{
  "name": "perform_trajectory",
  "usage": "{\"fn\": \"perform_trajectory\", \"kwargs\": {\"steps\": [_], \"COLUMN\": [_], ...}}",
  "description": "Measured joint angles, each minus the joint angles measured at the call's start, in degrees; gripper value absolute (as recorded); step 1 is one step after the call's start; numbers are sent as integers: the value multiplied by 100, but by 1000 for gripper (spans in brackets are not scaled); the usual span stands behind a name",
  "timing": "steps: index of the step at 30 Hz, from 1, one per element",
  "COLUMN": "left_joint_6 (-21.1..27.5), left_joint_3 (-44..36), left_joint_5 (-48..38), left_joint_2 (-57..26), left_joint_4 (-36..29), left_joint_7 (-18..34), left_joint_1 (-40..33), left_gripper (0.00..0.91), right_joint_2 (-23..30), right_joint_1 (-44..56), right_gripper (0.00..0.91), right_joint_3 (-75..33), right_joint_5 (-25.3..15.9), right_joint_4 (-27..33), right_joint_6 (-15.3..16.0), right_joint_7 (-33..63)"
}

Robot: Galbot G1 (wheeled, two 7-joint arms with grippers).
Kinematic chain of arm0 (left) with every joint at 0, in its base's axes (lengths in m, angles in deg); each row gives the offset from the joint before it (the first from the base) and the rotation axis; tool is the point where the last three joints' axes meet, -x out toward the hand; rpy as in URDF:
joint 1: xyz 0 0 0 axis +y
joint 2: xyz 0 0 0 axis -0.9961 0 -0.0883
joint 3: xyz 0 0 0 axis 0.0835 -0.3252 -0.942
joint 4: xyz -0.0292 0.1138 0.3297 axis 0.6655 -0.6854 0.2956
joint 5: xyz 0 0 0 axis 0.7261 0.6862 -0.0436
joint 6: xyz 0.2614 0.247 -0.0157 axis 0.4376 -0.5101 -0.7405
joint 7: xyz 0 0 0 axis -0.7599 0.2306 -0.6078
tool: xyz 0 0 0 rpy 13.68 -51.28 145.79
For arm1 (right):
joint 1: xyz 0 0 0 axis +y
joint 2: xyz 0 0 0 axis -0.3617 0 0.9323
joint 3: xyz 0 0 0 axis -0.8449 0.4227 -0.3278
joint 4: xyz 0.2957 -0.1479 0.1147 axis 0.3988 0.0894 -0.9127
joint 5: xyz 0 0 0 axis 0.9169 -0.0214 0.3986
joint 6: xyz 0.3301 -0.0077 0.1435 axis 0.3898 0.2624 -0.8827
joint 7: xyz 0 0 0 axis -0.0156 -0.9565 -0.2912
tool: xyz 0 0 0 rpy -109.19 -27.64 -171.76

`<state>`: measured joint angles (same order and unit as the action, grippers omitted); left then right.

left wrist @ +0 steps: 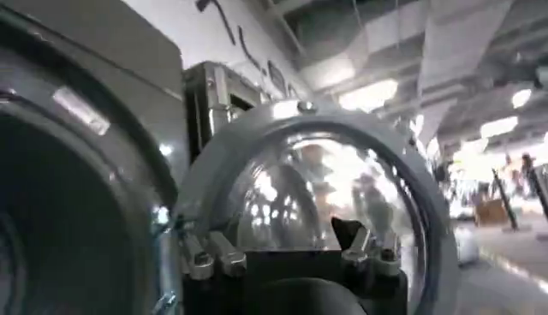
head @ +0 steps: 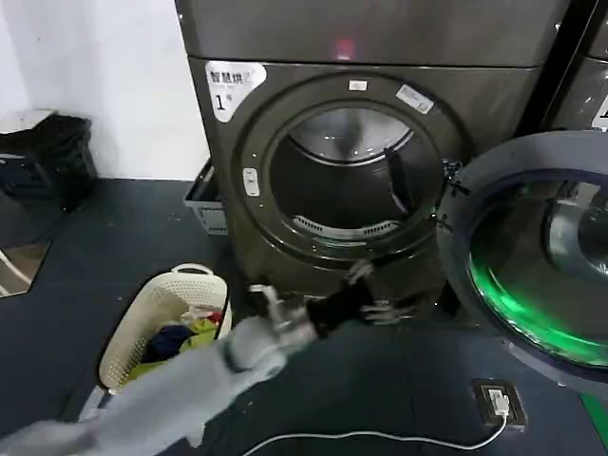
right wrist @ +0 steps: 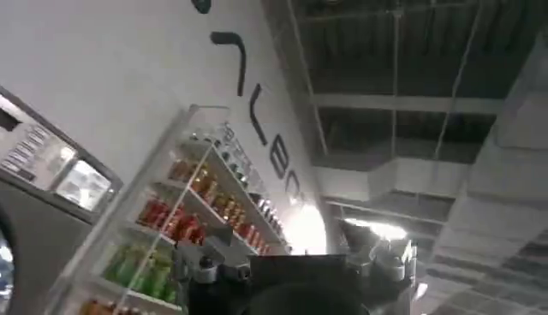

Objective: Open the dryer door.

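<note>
**One door open, left gripper low in front of the drum**

One white cable [head: 380, 439] lies nearest on the dark floor and runs right to a floor socket [head: 499, 403]. On the near left stands a cream laundry basket [head: 161, 323] with coloured clothes inside. Above it the left arm reaches forward from the near left, and the left gripper [head: 375, 294] hangs low, just in front of the dryer's lower front. Its fingers [left wrist: 210, 254] stand apart with nothing between them. To the right, the dryer door [head: 532, 256] is swung fully open, its grey inner side and domed glass facing outward. Farther back is the open steel drum [head: 347, 180] of the dryer [head: 475, 104], with the "1" sticker [head: 231, 87] at its upper left. The right gripper [right wrist: 295, 270] points up at a ceiling; its fingers also stand apart and hold nothing.
</note>
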<state>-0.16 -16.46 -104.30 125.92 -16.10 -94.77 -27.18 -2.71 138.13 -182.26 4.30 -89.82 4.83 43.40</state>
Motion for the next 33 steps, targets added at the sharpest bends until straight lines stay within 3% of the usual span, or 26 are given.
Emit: {"fn": "perform_trajectory", "kwargs": {"steps": [8,17,26,33], "left_joint_6": [674,1549,1798,2298], "left_joint_3": [314,1091,1419,1461], "left_joint_5": [62,117,248,811], "left_joint_2": [-1488,-2810,-4116,-4862], "left_joint_4": [-432,-911,-1184,-1190], "left_joint_7": [13,-633,-968,-1242], "left_joint_1": [459,1215,1397,1501], "left_gripper": [907,907,907,907], "right_joint_2": [-47,-170,-225,-196], "right_joint_1": [-113,-247,-305,-319], "right_gripper": [907,907,907,907], "right_joint_3": [-39,37,47,78], "right_joint_5": [-78,-81,-80,-79], "right_joint_4": [88,186,195,183], "right_joint_6": [-19,-13,20,18], "right_joint_7": [23,1,-7,-15]}}
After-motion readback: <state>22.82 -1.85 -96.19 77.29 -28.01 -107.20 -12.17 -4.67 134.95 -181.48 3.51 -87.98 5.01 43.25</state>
